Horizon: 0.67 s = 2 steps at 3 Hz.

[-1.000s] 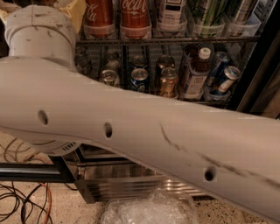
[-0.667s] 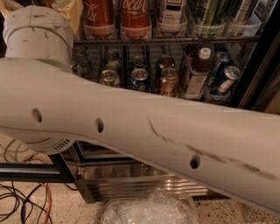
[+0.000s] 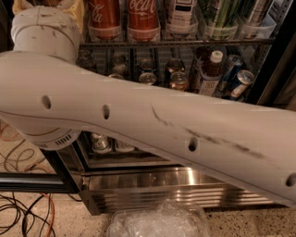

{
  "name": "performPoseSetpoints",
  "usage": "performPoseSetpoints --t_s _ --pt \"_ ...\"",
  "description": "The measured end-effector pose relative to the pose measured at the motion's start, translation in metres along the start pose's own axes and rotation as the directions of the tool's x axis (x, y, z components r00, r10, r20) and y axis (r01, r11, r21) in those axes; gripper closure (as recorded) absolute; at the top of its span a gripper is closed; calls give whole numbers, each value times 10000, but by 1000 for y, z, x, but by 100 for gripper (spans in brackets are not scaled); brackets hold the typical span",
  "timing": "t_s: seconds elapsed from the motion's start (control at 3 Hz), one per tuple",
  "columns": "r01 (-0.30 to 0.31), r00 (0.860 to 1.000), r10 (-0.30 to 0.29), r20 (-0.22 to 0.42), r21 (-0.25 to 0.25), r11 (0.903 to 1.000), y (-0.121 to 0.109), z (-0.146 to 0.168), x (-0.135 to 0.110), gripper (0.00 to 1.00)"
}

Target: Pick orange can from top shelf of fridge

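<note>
My arm's long white link crosses the whole view and hides much of the fridge. The gripper is partly in view, at the frame's top edge. The top shelf, a dark wire rack with clear trays, runs along the top. It carries two red Coca-Cola cans plus bottles and tall cans to their right. At the top left a golden-yellow patch shows behind the arm's round joint. It is part of the gripper.
The rack below holds several short cans, a dark bottle and blue cans. The ribbed steel base sits low. Crumpled clear plastic lies on the floor in front, with cables at the lower left. The fridge's black frame stands at the right.
The arm's link has risen a little in the view and slid along its length. The shelves and their cans have not moved.
</note>
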<state>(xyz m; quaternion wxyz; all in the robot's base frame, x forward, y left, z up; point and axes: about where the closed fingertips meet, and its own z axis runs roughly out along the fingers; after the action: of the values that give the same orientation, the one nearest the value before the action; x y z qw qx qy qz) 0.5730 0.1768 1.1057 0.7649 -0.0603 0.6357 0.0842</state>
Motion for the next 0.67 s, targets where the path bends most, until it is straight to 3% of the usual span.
performPoseSetpoints --t_s 0.67 --pt "57 9986 -62 -521 -100 9999 1 17 17 33"
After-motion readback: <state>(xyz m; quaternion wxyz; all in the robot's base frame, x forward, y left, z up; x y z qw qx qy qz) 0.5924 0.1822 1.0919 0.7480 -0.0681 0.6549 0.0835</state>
